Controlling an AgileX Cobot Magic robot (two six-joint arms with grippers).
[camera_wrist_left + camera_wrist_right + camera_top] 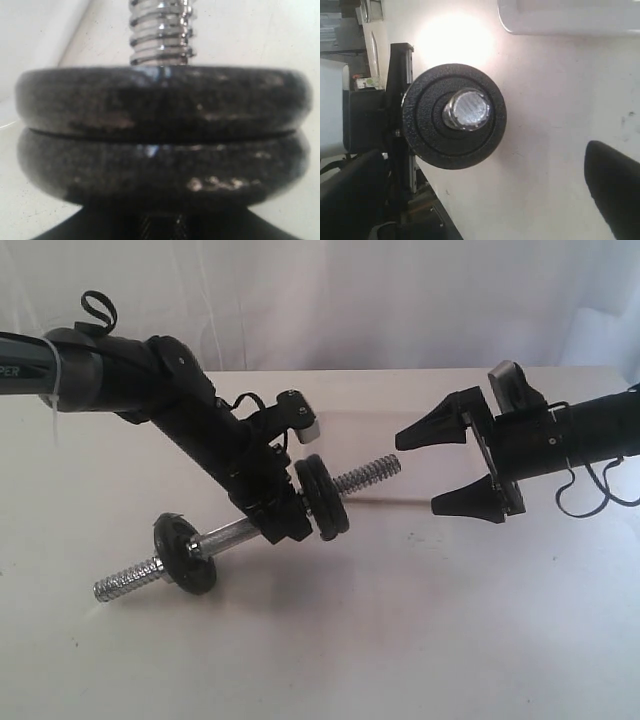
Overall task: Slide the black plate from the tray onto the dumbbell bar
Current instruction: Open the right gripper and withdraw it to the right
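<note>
The black plate (336, 512) sits on the dumbbell bar (230, 535), flat against a second disc (310, 478). That disc lies just beside the left gripper (280, 515), which is clamped on the bar's smooth middle. The right gripper (417, 474) faces the bar's bare threaded end with its jaws wide apart and nothing between them, clear of bar and plate.

The plate is round, matte black and speckled, with a raised rim. The chrome bar end shows through its centre hole.

The bar tilts over the middle of the table (450, 620), with a third disc (182, 552) near its lower end. Whether that end touches the table I cannot tell. The left gripper's fingertips are hidden. Most of the white tray (570, 22) shows.
</note>
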